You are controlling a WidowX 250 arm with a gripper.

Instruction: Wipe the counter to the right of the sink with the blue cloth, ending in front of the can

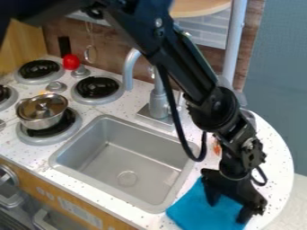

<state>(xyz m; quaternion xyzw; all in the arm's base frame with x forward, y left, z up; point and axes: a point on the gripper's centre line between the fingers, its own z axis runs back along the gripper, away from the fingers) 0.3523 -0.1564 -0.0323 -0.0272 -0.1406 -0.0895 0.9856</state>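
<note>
Toy kitchen, white speckled counter (273,148), rounded at its right end. Black arm (183,67) enters from the top edge, slants down to the right across the counter, passing right of the faucet. Black cable (178,121) loops off it, hanging beside the sink's right rim.

Gripper (228,208) low over the near right part of the counter, at the blue cloth (207,216). Fingers spread well apart, blue fabric showing between them; nothing seen pinched. Whether the tips touch the fabric, I cannot tell. Cloth lies at the counter's near edge, just right of the sink's near right corner, partly under the gripper.

Sink (135,164): grey metal basin, round drain in the floor. Silver faucet (158,102) stands behind its far right corner, spout curving up and over to the left. Small orange thing (217,147) on the counter right of the sink, beside the arm; too small to name.

Stove side, left: four black coil burners in silvery pans. Metal pot (41,122), lid (43,105) on, sits upright on the near right burner (71,120), left of the sink. Red round object (71,62) near the back wall, behind a silvery knob (80,72).
</note>
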